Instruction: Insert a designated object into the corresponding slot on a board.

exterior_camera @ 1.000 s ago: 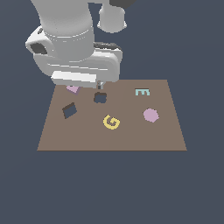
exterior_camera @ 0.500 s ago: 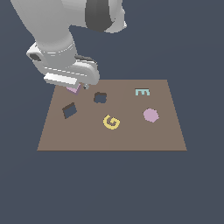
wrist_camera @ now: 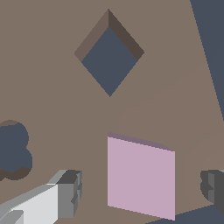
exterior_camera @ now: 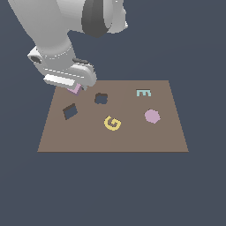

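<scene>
Your wrist view shows the hand (wrist_camera: pixel 142 192) open, fingers (wrist_camera: pixel 68 194) apart on each side of the block (wrist_camera: pixel 141 175), not touching it. The exterior view hides most of that; there the block (exterior_camera: pixel 75 88) peeks out near the board's (exterior_camera: pixel 132 141) far corner, apart from the slot (exterior_camera: pixel 69 111).

Lilac-pink square block (wrist_camera: pixel 141 177) lying flat on the brown board (exterior_camera: pixel 132 137) near its far corner. Dark diamond slot (wrist_camera: pixel 109 59) near the block, empty. Lobed hole (exterior_camera: pixel 101 98) close by too.
</scene>
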`<state>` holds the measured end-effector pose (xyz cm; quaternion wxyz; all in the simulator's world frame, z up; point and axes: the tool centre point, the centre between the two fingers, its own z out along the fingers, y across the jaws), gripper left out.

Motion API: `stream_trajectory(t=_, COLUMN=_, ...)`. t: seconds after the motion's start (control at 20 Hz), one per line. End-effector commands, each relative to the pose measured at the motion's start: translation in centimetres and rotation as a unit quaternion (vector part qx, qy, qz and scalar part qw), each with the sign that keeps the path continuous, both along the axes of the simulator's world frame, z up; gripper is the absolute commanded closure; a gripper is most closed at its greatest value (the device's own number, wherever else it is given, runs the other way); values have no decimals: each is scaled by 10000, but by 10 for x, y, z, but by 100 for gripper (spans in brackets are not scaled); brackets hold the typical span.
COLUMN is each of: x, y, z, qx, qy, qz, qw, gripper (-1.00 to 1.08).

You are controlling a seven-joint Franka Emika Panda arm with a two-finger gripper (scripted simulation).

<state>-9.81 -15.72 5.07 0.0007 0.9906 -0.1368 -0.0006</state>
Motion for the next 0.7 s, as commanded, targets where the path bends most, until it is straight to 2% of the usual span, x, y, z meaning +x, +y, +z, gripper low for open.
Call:
stream_trajectory(t=0.0, x=0, y=0, z=-2, qx=0, qy=-1, qz=2, qw=10000, gripper=-92)
stream_trajectory(t=0.45, x=-1, y=0, z=-21, qx=6, qy=-6, qz=-3, qw=10000, gripper=-92)
stream_trajectory(t=0.5, x=-1, y=0, z=-21, qx=6, qy=-6, qz=-3, qw=10000, gripper=108)
stream_trajectory(t=0.65, x=-1, y=0, z=-21, qx=6, qy=-6, qz=-3, qw=10000, gripper=108)
